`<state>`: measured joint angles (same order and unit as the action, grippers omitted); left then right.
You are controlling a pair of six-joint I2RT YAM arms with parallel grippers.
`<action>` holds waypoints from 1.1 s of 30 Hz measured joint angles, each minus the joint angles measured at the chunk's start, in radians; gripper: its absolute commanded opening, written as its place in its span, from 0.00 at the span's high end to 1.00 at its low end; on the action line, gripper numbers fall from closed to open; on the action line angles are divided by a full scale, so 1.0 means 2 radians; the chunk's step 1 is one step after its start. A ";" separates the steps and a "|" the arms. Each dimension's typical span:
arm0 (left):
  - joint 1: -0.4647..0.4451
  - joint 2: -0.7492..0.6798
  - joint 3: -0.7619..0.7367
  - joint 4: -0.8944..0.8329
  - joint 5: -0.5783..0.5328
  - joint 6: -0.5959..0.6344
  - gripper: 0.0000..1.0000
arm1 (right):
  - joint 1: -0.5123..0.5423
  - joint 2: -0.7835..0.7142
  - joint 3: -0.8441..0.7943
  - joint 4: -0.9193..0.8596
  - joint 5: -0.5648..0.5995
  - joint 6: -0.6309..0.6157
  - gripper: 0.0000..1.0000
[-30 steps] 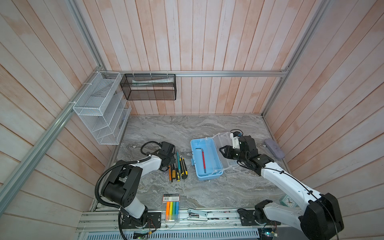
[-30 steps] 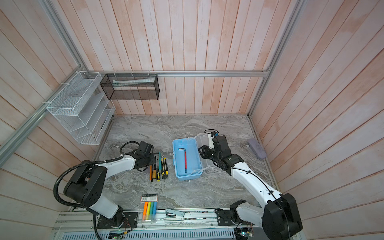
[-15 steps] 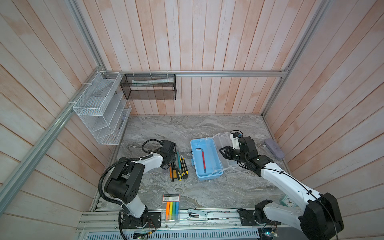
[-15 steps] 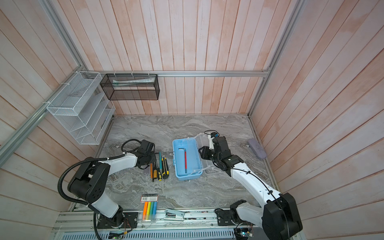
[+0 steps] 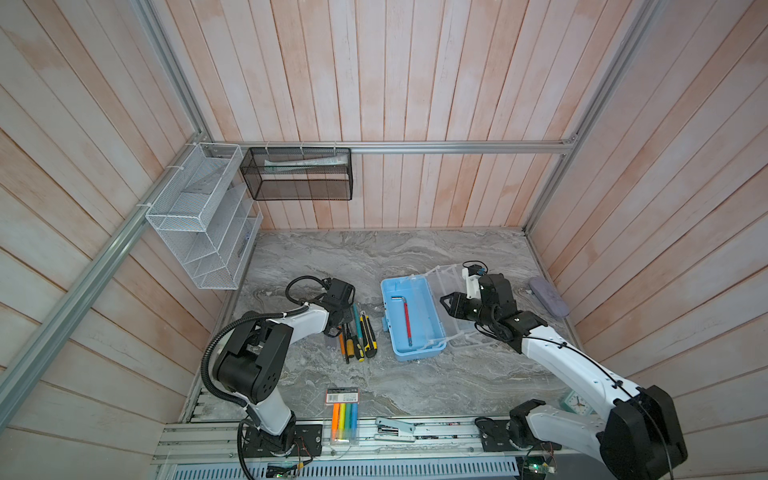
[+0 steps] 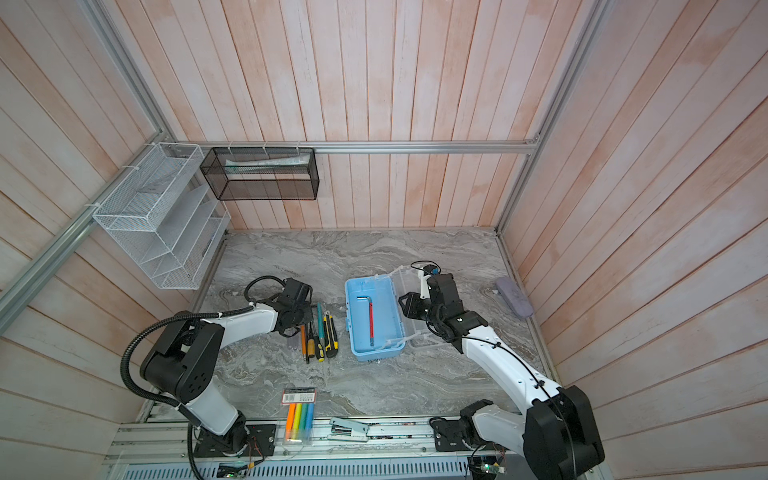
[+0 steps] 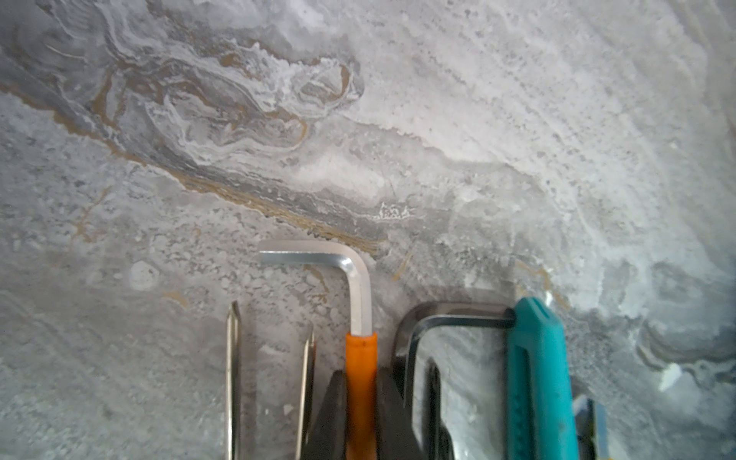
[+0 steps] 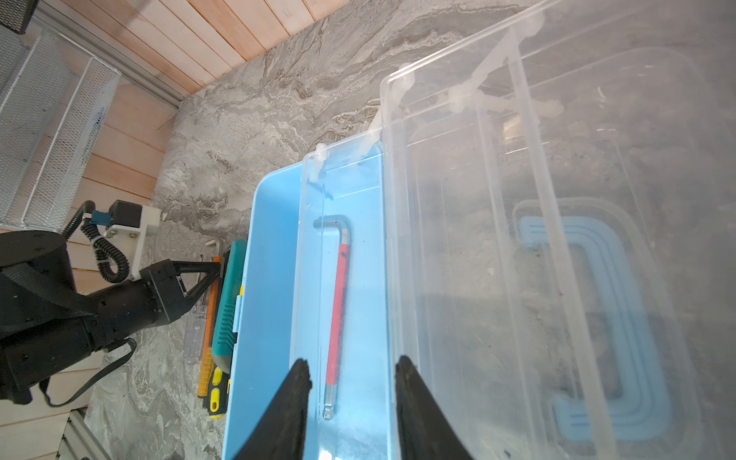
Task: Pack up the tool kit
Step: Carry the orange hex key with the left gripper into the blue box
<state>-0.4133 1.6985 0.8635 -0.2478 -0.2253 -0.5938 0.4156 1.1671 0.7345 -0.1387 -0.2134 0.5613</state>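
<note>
Both left jaws pinch the half-hidden orange hex key (image 7: 360,356); right jaws' grip unclear.

Grey marbled table (image 5: 415,257): open light blue tool kit (image 5: 417,353) in the middle, hand tools (image 5: 358,332) just left of it, including an orange-sleeved hex key (image 7: 360,354). Marker pack (image 5: 343,411) overhangs the near edge, grey-lilac case (image 5: 548,297) lies far right, and perhaps a small clock (image 5: 575,403).

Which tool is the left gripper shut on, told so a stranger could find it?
Left of the blue box mid-table lies a row of tools. The left gripper is shut on an L-shaped hex key there. Only it has an orange sleeve; beside it lie bare screwdriver tips, a black hex key and a teal knife.
</note>
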 measured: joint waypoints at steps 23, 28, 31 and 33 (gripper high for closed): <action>-0.058 -0.175 0.094 -0.056 0.125 -0.051 1.00 | -0.016 -0.017 -0.001 0.004 -0.016 0.009 0.62; -0.087 -0.143 0.108 -0.025 0.140 -0.079 1.00 | -0.018 -0.028 -0.001 0.004 -0.016 0.011 0.62; -0.105 -0.102 0.132 -0.011 0.144 -0.089 1.00 | -0.019 -0.032 -0.001 0.004 -0.017 0.011 0.61; -0.120 -0.072 0.150 -0.001 0.146 -0.095 1.00 | -0.019 -0.034 -0.001 0.003 -0.016 0.011 0.61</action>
<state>-0.6529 1.5555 1.1645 -0.2497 0.0662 -0.7830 0.3767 1.0988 0.7319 -0.1322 -0.2462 0.5842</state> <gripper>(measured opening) 0.127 0.389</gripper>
